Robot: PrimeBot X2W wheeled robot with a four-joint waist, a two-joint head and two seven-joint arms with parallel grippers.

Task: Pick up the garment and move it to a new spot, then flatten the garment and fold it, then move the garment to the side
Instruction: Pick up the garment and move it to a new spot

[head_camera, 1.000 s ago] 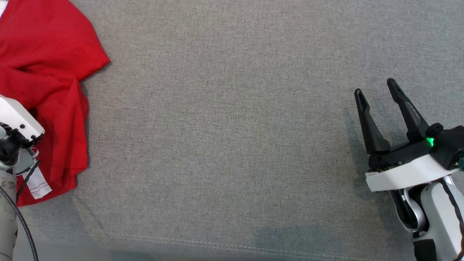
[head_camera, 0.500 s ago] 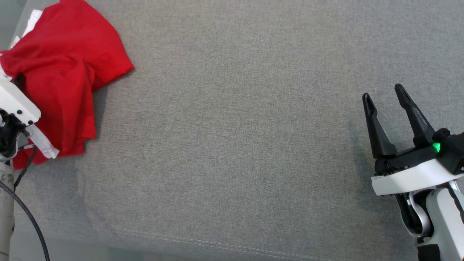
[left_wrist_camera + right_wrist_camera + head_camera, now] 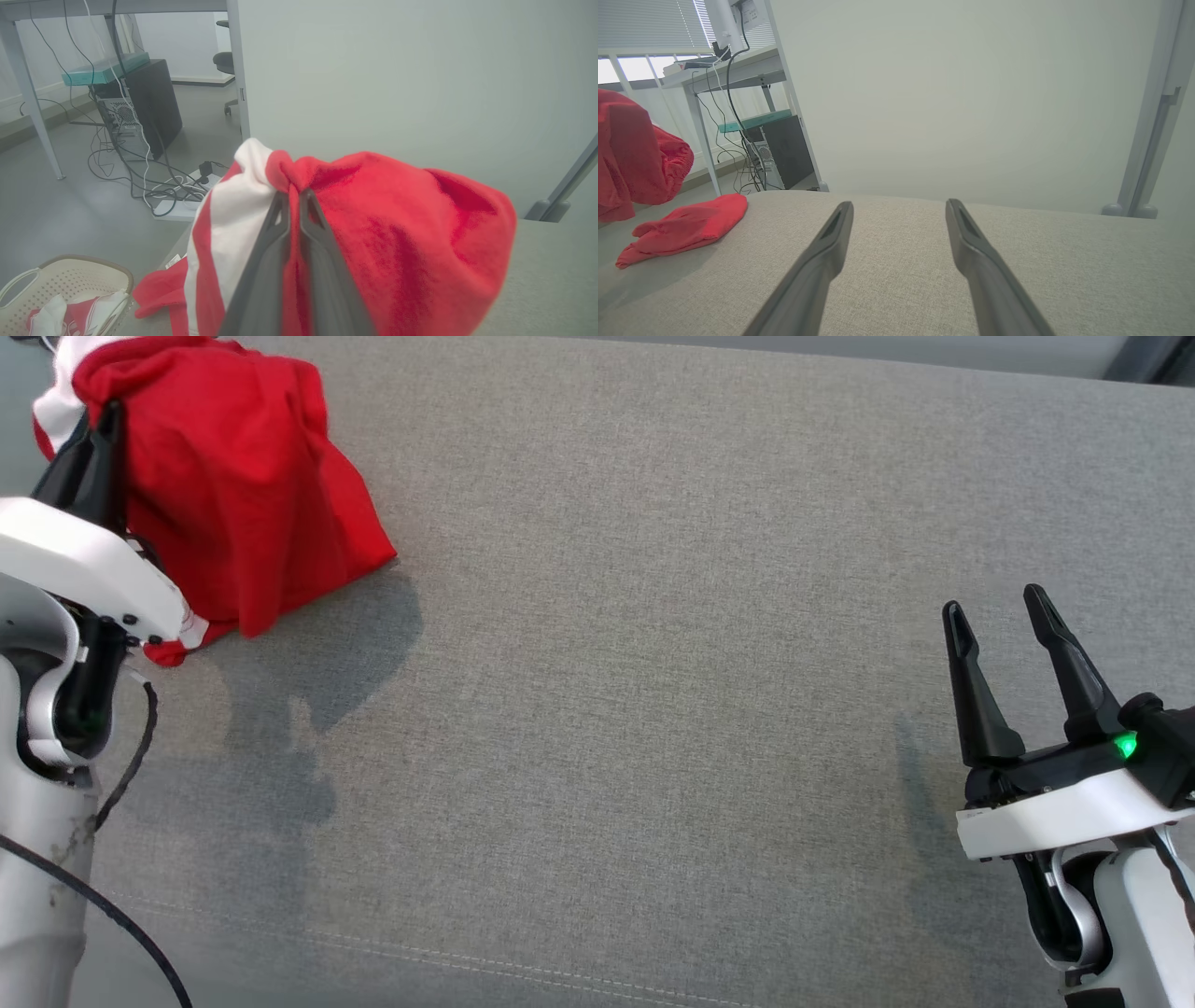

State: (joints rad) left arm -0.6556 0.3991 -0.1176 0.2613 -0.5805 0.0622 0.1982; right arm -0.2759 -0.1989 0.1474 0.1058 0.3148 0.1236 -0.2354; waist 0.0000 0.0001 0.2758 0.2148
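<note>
The left claw [image 3: 293, 193] is gripping the red garment [image 3: 243, 495] tightly over the gray table [image 3: 653, 709]; the right claw [image 3: 994, 602] is hovering wide open, empty.

We see a grey fabric tabletop [image 3: 653, 709]; a pale wall [image 3: 397, 70] at twelve o'clock; at ten o'clock a black computer tower [image 3: 156, 100] on grey floor [image 3: 56, 219].

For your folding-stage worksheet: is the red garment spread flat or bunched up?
Bunched up: the red garment hangs crumpled from the shut left hand.
</note>
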